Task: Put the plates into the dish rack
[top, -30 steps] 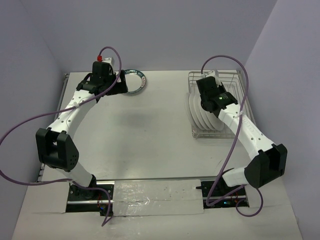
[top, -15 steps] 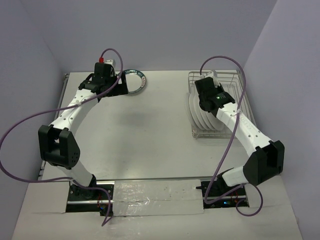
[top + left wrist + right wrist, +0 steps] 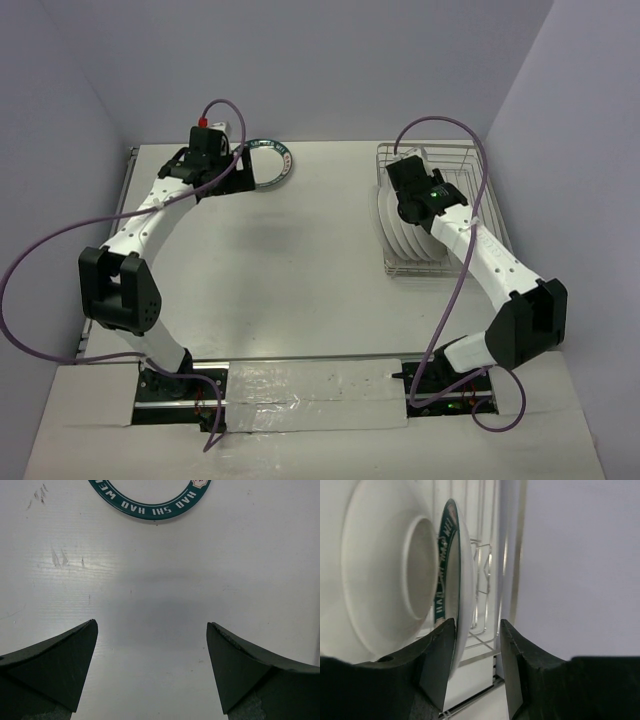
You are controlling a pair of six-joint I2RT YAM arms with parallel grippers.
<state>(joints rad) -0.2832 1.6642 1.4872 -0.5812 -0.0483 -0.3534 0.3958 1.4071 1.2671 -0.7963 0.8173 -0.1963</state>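
Last loose plate (image 3: 269,164) lies flat on the table (image 3: 320,260), upper left-centre of the top view, close to the table's far edge. Left gripper (image 3: 151,625) hovers just short of it w/ jaws spread wide and nothing btwn them; in the wrist view only the green rim shows, at the top of the frame.

Dish rack (image 3: 460,165) sits upper right w/ a row of standing plates (image 3: 398,228) packed at its lower end. Right gripper (image 3: 477,625) is down among them, jaws parted and straddling the rim of the end plate (image 3: 451,570), not clamped; rim sits close to the left-hand finger, can't tell if touching.

Risks, as I judge them:
- right arm pulls out at an angle, finger catches the rim, plate tips into its neighbour or out of the bars, maybe the whole row goes
- flat plate gives little edge to bite, so the left jaws may just shove it twd the far edge instead of gripping
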